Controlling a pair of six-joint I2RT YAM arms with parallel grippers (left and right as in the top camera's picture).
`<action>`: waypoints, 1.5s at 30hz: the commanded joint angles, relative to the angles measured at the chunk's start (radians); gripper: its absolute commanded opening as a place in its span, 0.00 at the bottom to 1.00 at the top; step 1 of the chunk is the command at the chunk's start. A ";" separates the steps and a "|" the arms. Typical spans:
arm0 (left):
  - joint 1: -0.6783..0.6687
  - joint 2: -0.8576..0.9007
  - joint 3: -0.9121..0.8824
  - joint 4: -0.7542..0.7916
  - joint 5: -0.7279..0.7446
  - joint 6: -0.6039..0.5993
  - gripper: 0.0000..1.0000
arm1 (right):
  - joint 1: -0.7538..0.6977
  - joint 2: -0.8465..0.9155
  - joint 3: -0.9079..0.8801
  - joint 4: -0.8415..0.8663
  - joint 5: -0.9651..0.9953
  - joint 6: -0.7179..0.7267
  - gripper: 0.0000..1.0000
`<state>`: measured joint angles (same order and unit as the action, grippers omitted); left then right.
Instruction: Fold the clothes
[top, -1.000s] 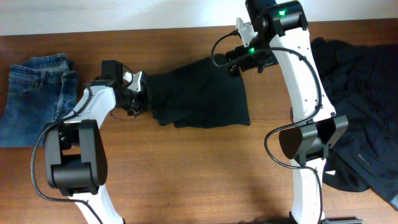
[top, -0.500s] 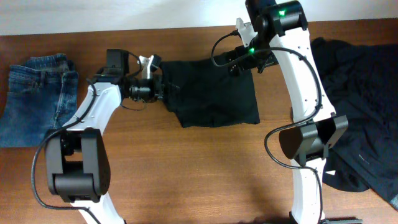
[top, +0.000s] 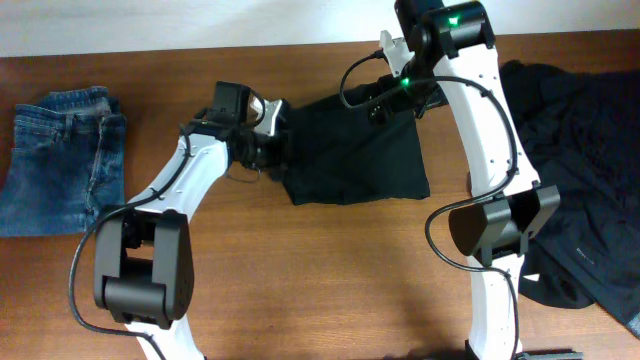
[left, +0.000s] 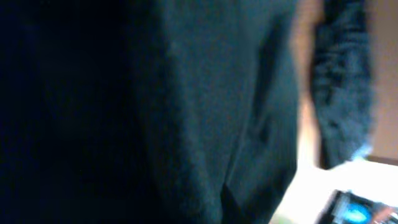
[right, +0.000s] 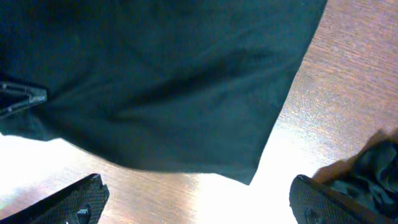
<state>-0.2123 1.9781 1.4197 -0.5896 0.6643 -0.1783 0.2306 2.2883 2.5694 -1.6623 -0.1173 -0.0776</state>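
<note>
From overhead we see a black garment (top: 355, 150) lying in a rough rectangle on the wooden table (top: 300, 280), its left end held up by the left gripper. The left arm (top: 185, 180) rises from its base well below and left of the garment, slants up and rightward, and bends at the wrist so that the left gripper (top: 274, 140) meets the garment's upper left edge; its tips are lost against the dark cloth, which they pinch. The right arm (top: 490, 110) stands right of the garment, runs up past its right edge and doubles back leftward, setting the right gripper (top: 385, 102) over the garment's upper right corner. A pair of jeans (top: 55, 165) lies well to the left of the garment, and a heap of black clothes (top: 585, 150) lies to its right, beyond the right arm. The left wrist view is badly blurred: dark cloth fills nearly all of it, probably the same garment. In the right wrist view the garment spreads across the top with one corner pointing down at bare wood, and the two fingers (right: 78, 199) sit at the lower corners of the frame, spread wide apart with bare table between them.
</note>
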 joint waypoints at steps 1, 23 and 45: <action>0.005 -0.037 0.020 -0.037 -0.217 0.016 0.01 | 0.005 -0.009 0.012 -0.002 -0.005 0.007 0.99; 0.100 -0.062 0.048 -0.113 -0.463 -0.061 0.99 | 0.005 -0.008 -0.007 0.003 -0.005 0.005 0.99; 0.044 -0.032 0.172 0.114 0.109 0.013 0.01 | -0.004 -0.008 -0.097 0.043 0.164 0.043 0.93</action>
<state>-0.1379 1.9446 1.5814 -0.4774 0.7063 -0.2157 0.2306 2.2883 2.4763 -1.6199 -0.0166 -0.0639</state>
